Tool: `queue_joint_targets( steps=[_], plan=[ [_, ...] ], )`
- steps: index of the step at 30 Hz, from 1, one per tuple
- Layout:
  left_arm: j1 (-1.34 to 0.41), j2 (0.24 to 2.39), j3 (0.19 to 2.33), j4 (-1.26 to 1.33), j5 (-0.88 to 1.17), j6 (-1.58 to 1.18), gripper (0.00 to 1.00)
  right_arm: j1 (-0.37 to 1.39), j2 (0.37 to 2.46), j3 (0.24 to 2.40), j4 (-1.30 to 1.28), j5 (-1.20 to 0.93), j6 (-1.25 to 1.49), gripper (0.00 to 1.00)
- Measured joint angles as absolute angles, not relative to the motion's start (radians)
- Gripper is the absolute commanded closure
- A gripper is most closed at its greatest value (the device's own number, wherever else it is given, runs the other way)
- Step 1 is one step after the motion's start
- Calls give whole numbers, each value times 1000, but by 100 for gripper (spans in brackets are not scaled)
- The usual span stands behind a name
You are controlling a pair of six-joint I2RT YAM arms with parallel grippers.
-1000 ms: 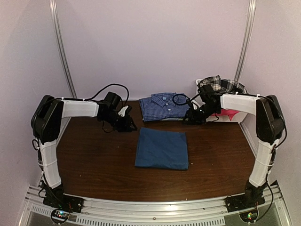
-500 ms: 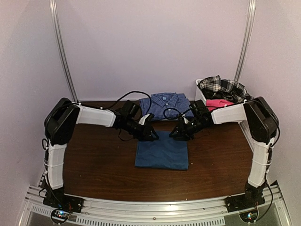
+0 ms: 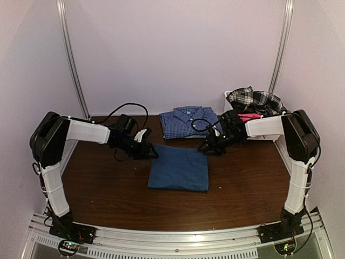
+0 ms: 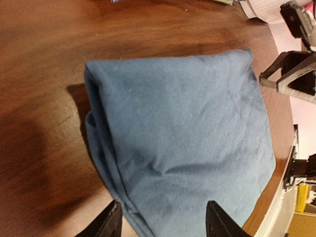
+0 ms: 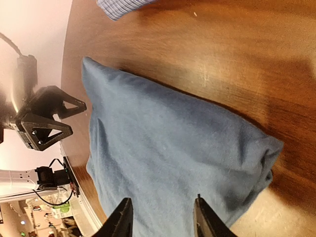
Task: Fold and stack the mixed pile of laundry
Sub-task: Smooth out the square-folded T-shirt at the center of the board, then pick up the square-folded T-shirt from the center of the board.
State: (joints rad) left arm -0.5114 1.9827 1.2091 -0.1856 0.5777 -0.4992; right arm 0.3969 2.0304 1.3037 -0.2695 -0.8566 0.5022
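The folded dark blue T-shirt (image 3: pixel 179 167) lies mid-table, slightly skewed. My left gripper (image 3: pixel 153 152) is open at its far left corner, with cloth lying between the fingertips in the left wrist view (image 4: pixel 164 223). My right gripper (image 3: pixel 207 149) is open at the far right corner, over the cloth in the right wrist view (image 5: pixel 162 219). The T-shirt fills both wrist views (image 4: pixel 182 133) (image 5: pixel 163 148). The black-and-white plaid shirt (image 3: pixel 254 98) and the pink piece (image 3: pixel 249 116) lie in the bin. No pale blue piece is in view.
A folded blue checked shirt (image 3: pixel 188 122) lies at the back of the table, just behind both grippers. The white bin (image 3: pixel 228 100) stands at the back right corner. A metal rail (image 3: pixel 178 237) runs along the near edge.
Both arms swung in to the T-shirt's far edge, then drew slightly apart. The T-shirt has slid a little to the left and now sits skewed.
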Motion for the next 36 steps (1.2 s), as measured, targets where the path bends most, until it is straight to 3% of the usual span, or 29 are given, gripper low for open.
queue_joint_targets(
  steps=[2, 4, 6, 7, 12, 21, 26, 36],
  plan=[
    [-516, 1917, 1193, -218, 524, -447, 35, 388, 1958, 1312, -315, -822, 479, 43],
    [-541, 1829, 1190, -248, 443, -373, 35, 378, 1857, 1318, -353, -770, 448, 27],
    [-592, 1751, 1191, -252, 367, -298, 34, 365, 1739, 1317, -371, -715, 435, 4],
    [-628, 1718, 1191, -252, 328, -259, 34, 355, 1670, 1308, -363, -689, 426, 1],
    [-852, 1671, 1195, -251, 170, -70, 37, 249, 1382, 1160, -222, -674, 511, 0],
    [-1124, 1820, 1250, -256, -10, 254, 50, 127, 1419, 866, -141, -831, 693, 4],
    [-1187, 1991, 1356, -259, -61, 351, 55, 133, 1371, 752, -106, -864, 760, 10],
    [-1194, 2175, 1515, -259, -77, 422, 64, 177, 1353, 620, -60, -876, 872, 10]
  ],
)
